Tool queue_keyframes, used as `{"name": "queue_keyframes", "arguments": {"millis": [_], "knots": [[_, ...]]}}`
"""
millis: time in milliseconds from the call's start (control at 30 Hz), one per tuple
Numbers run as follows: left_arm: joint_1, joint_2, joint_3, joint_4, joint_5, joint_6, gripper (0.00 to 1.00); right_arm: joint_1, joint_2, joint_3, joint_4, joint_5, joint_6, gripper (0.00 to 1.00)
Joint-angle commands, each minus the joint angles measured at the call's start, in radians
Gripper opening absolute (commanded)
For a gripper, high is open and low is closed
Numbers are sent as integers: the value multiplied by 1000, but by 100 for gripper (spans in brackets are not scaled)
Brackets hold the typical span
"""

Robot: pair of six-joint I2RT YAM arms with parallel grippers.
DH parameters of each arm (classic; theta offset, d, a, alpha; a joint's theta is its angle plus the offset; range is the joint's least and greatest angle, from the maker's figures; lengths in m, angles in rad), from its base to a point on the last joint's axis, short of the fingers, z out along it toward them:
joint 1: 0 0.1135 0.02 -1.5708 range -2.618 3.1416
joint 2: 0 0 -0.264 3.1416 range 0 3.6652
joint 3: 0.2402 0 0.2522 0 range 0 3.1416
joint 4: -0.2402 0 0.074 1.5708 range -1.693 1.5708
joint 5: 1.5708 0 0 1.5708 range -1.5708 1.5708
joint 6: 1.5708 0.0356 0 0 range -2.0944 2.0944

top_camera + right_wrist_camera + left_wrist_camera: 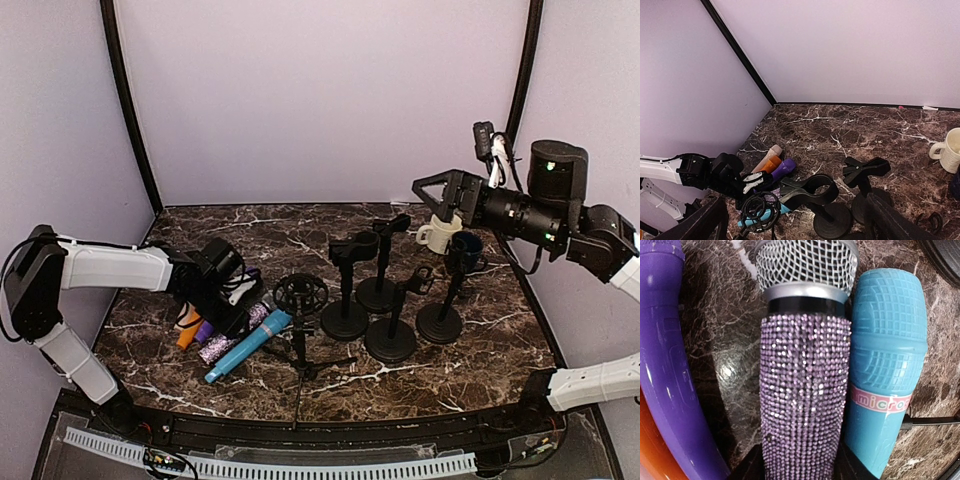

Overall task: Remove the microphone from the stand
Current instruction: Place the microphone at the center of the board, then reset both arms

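Rhinestone-covered microphone is seen lying flat on the marble table, on the left side and not in a stand, with its mesh head pointed away from the left wrist camera. A blue microphone is laid right against it on one side. A purple microphone is set slightly apart on the other side, and an orange microphone is laid beyond the purple one. The left gripper is lowered over this row, with its fingers placed either side of the rhinestone body towards the handle end. The jaws are partly parted, but whether the body is pinched or only bracketed cannot be told. Just right of the row a tripod stand with a ring mount is placed. Further right, four round-base stands with clip tops are grouped mid-table, close together. A cream mug and a dark mug are set behind that group at the right rear. The right gripper is held high above the mugs, jaws spread wide, nothing gripped.
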Motion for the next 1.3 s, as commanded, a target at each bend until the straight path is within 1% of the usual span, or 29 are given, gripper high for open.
{"name": "queue_keyframes", "arguments": {"millis": [0,100,267,367,433,500,600,700,767,833,933,1000,1033,1067,1100,1133,1167,1200,1233,1267], "knots": [[8,-10,-1,20,11,15,54,-8,-18,-9,17,9,15,94],[7,-17,-1,20,14,14,60,-8,-19,-10,17,7,18,94],[7,-39,5,15,-4,18,62,-8,-21,-8,12,9,15,94],[7,-97,29,10,-21,13,64,-9,-7,17,-5,20,-3,94],[7,-140,58,6,-24,18,69,-9,13,43,-23,33,-23,94],[7,-179,98,9,-17,26,75,-9,42,72,-40,48,-52,98],[9,-201,173,19,-6,29,85,-19,103,123,-57,79,-96,98],[17,-172,288,45,20,19,89,-65,184,172,-49,41,-123,98],[29,-134,354,78,41,9,91,-120,241,206,-42,-5,-143,99],[55,-89,415,117,50,-4,91,-202,295,234,-43,-42,-162,98],[118,-17,489,184,84,-25,91,-366,347,229,-5,-151,-167,98],[180,7,497,237,120,-48,91,-484,362,199,44,-236,-165,99],[228,11,494,255,133,-53,91,-536,366,179,65,-255,-165,99],[253,12,478,294,136,-65,91,-587,368,160,82,-267,-169,99],[308,9,466,337,145,-70,91,-630,370,132,98,-274,-173,99],[335,-7,429,364,150,-82,91,-675,369,116,114,-278,-176,99],[395,-17,407,391,163,-90,91,-716,364,84,133,-278,-180,98],[427,-44,351,451,169,-113,91,-752,358,52,153,-274,-183,98],[488,-59,319,519,180,-125,91,-786,348,19,178,-271,-186,98],[521,-93,258,549,184,-151,91,-816,335,-18,210,-263,-188,98]]}}
